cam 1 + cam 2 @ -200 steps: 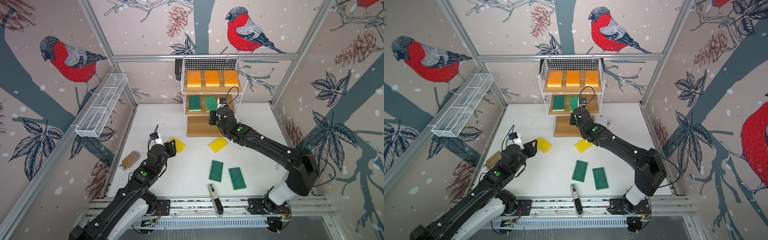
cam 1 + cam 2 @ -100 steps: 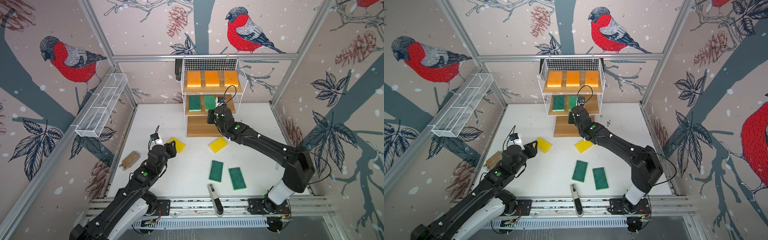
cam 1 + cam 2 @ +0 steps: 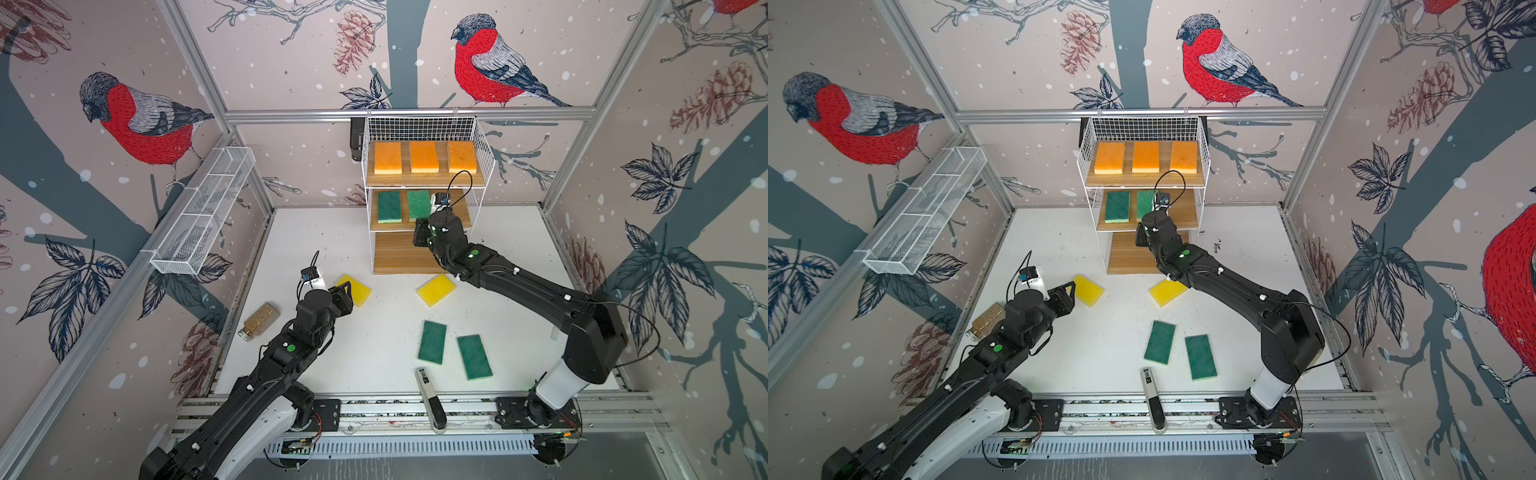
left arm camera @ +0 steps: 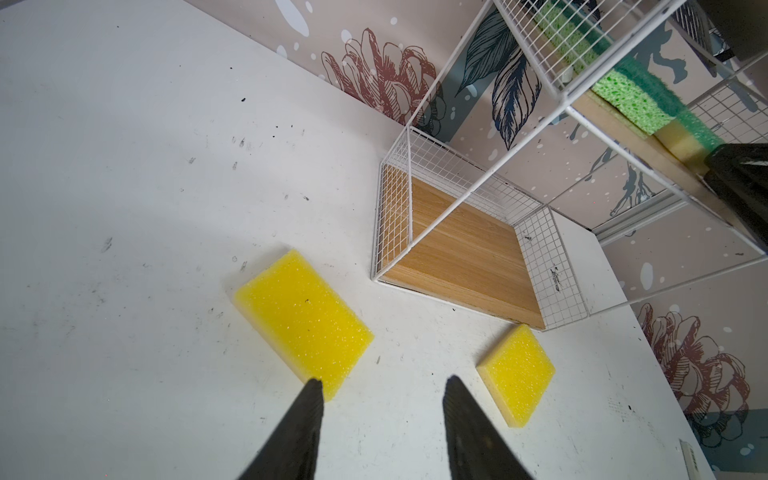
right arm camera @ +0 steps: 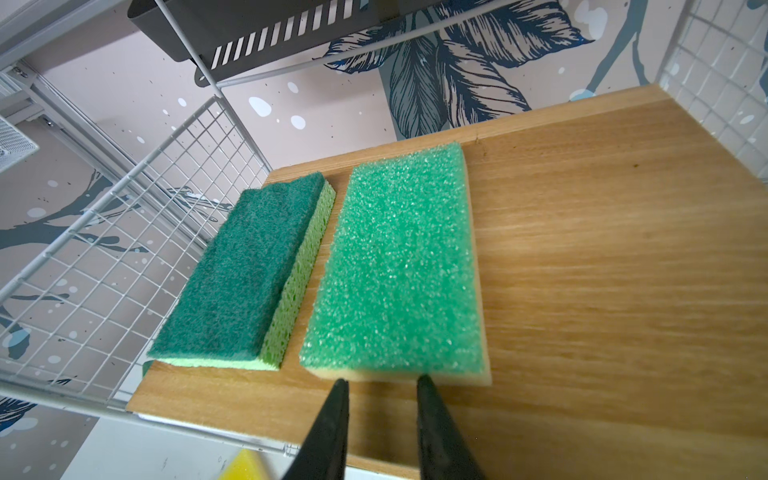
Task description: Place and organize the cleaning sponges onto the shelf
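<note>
Duly noted right tool (image 5: 382,379) narrowly parted, gripping nothing, tips at lighter green sponge (image 5: 395,257) edge on shelf (image 5: 602,270); contact unclear. Found left tool (image 4: 383,380) half-parted, empty, cut off at lower frame edge.

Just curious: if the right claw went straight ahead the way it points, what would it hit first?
Most likely the near end of the lighter green sponge on the shelf's middle board; the right claw points straight at it.

**A:** Middle board (image 5: 623,249): bare wood all along beside the lighter green sponge (image 5: 399,266), with a wire wall (image 5: 715,83) at its edge.
**B:** Bottom board (image 4: 465,257) is bare, front open, mesh sides (image 4: 544,257) closing it in.
</note>
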Controlling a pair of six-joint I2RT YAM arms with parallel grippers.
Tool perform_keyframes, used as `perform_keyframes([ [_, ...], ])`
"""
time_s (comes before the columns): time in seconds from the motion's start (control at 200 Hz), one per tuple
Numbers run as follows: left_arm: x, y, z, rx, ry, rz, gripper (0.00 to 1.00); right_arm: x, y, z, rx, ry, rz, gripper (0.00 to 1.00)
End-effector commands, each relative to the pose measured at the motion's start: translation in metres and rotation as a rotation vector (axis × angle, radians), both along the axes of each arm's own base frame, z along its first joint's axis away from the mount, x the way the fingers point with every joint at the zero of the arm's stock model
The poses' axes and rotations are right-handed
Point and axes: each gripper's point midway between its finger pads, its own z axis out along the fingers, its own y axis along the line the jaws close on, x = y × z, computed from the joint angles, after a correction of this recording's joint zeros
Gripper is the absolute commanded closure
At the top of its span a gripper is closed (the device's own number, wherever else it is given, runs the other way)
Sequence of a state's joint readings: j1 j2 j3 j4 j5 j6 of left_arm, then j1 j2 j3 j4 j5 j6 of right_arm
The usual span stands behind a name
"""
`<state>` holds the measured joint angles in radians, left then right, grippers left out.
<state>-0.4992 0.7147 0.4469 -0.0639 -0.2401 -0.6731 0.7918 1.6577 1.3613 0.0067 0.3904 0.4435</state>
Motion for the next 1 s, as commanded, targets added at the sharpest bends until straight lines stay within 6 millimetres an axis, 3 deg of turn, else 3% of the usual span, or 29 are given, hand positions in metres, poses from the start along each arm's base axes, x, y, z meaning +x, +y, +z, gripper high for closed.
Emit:
perform_keyframes([
  [0.0,0.003,0.000,0.009,-0.003,-0.035,0.003,0.52,-0.001,0.004,-0.001,0.000,0.005,0.017,0.70],
  [0.666,0.000,0.002,0.013,-0.008,-0.042,0.008,0.52,-0.003,0.012,-0.007,-0.006,0.036,0.042,0.70],
  [0.836,0.001,0.003,0.013,-0.005,-0.041,0.009,0.52,-0.018,0.005,-0.004,-0.032,0.034,0.016,0.69],
  [0.996,0.001,0.004,0.014,0.006,-0.042,0.016,0.51,-0.030,-0.015,0.004,-0.041,0.021,-0.032,0.60],
])
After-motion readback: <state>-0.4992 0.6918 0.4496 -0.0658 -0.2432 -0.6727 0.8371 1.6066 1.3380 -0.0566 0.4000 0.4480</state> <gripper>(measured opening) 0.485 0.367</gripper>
